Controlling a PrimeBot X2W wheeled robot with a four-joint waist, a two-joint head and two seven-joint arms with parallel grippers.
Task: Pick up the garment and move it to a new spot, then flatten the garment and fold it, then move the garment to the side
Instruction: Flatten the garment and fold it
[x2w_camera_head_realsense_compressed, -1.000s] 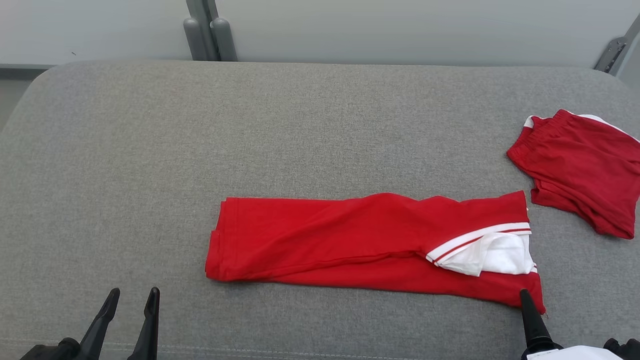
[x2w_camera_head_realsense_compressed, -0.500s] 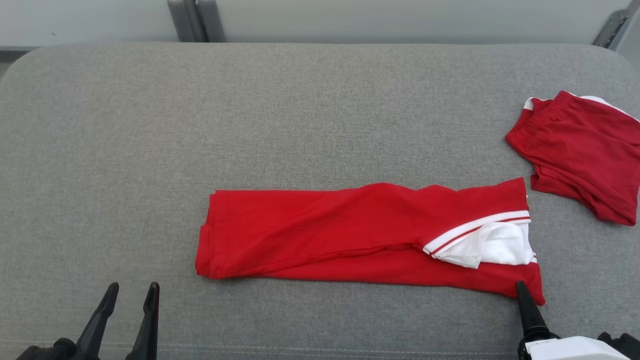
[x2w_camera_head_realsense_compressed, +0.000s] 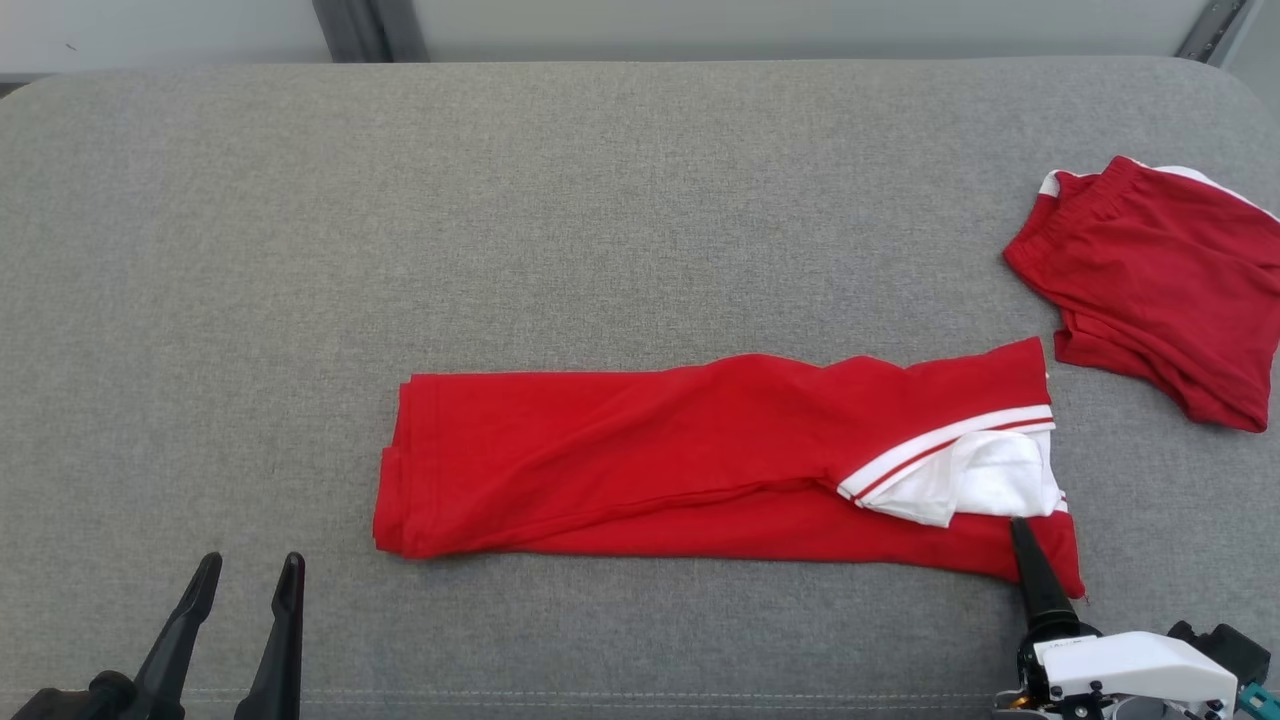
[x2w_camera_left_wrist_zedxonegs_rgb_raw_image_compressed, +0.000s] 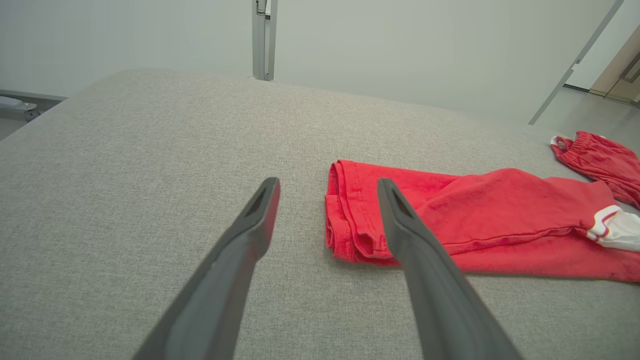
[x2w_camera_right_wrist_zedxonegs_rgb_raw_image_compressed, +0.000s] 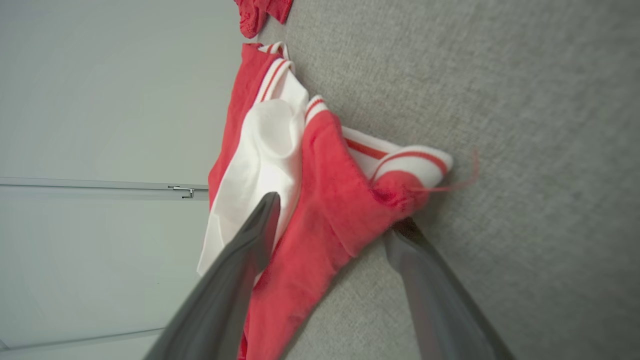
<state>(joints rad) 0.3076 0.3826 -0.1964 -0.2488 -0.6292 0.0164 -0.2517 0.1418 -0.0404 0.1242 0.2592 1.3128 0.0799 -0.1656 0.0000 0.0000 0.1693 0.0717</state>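
Right gripper (x2w_camera_right_wrist_zedxonegs_rgb_raw_image_compressed: 334, 215) open around the front corner of the folded red white-trimmed garment (x2w_camera_head_realsense_compressed: 640, 460) on the grey fabric pad (x2w_camera_head_realsense_compressed: 640, 200), left gripper (x2w_camera_head_realsense_compressed: 250, 565) open; snagging one layer could unfold it

Gray fabric cushion (x2w_camera_head_realsense_compressed: 600, 200), folded red garment (x2w_camera_head_realsense_compressed: 650, 460) mid-front, crumpled red shorts (x2w_camera_head_realsense_compressed: 1150, 280) far right.

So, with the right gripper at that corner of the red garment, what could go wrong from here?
1. The right gripper is open around the near right corner of the folded red garment; closing there may catch only some layers, so the fold opens.
2. The left gripper is open and off the cloth; a one-sided lift would likely drag the long strip.
3. The other red garment lies close beyond that end; a rightward move could bump it.
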